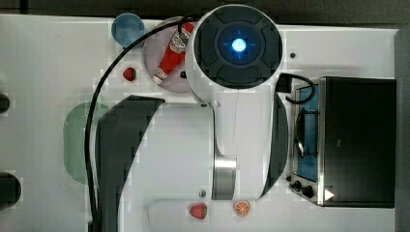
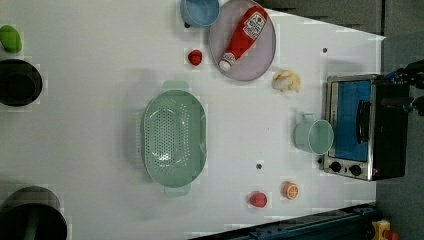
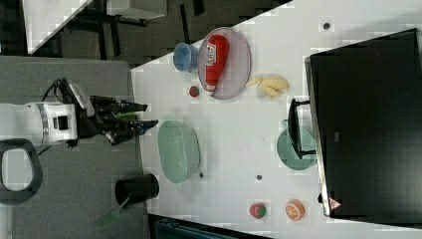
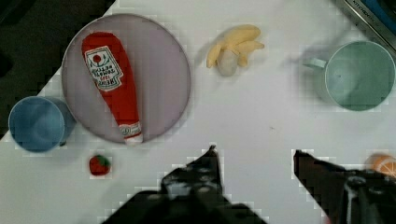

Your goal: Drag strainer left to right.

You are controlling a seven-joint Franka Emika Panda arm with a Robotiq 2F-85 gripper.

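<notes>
We see the tool (image 4: 254, 156) spread, gripping nothing, above the white table (image 2: 100, 60); the mint-green strainer (image 2: 174, 137) sits untouched.

In the top view, the arm's white body covers most of the strainer (image 1: 77, 140), leaving a mint-green sliver at centre left, and covers part of the grey plate (image 1: 154, 53). In the wrist view, the frame's right edge crops the orange slice (image 4: 384, 164).
</notes>
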